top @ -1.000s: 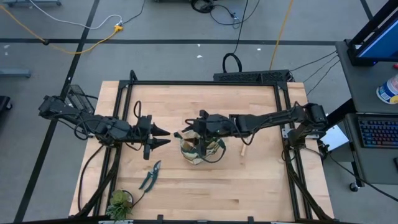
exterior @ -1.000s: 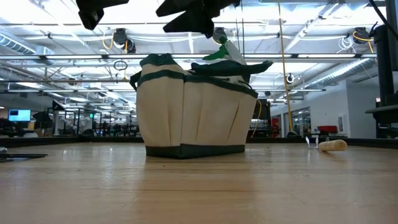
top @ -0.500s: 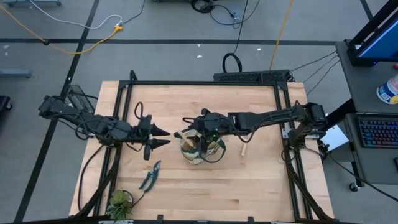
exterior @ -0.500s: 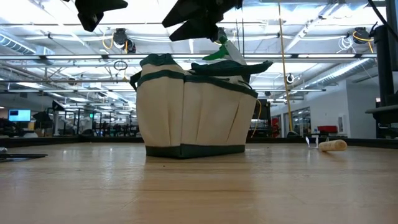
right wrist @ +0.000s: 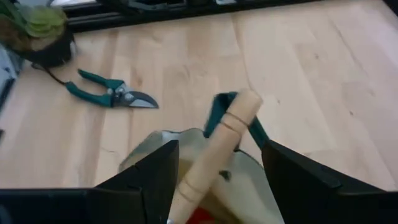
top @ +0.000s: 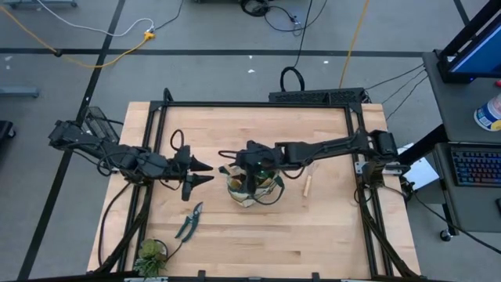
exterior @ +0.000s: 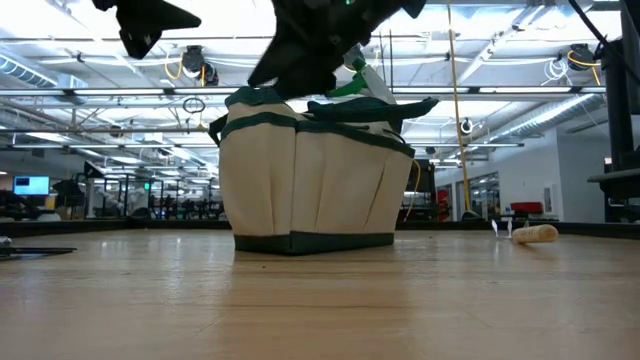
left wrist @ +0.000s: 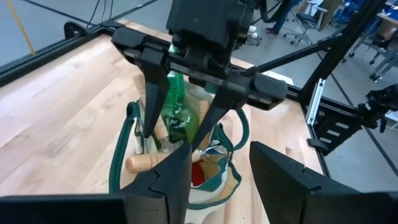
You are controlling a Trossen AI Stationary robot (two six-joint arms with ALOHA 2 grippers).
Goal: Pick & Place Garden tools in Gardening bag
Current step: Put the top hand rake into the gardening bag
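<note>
The beige gardening bag (top: 252, 188) with green trim stands on its base at the table's middle. In it are a green spray bottle (left wrist: 177, 115), a wooden tool handle (right wrist: 239, 121) and something red (left wrist: 196, 175). My right gripper (top: 239, 163) is open just above the bag's left rim, its fingers on either side of the wooden handle (right wrist: 217, 149). I see no touch. My left gripper (top: 202, 174) is open and empty, left of the bag, pointing at it. Pruning shears (top: 189, 222) lie flat at the near left. A wooden-handled tool (top: 308, 186) lies right of the bag.
A small potted plant (top: 149, 257) stands at the table's near left corner, near the shears (right wrist: 112, 92). The black frame rails (top: 258, 104) run along the table's edges. Bare wood shows at the near right and the far side.
My right gripper has gone a little toward the table's left edge and down, and is now low over the bag's left rim. The bag and the tools on the table have stayed where they were.
</note>
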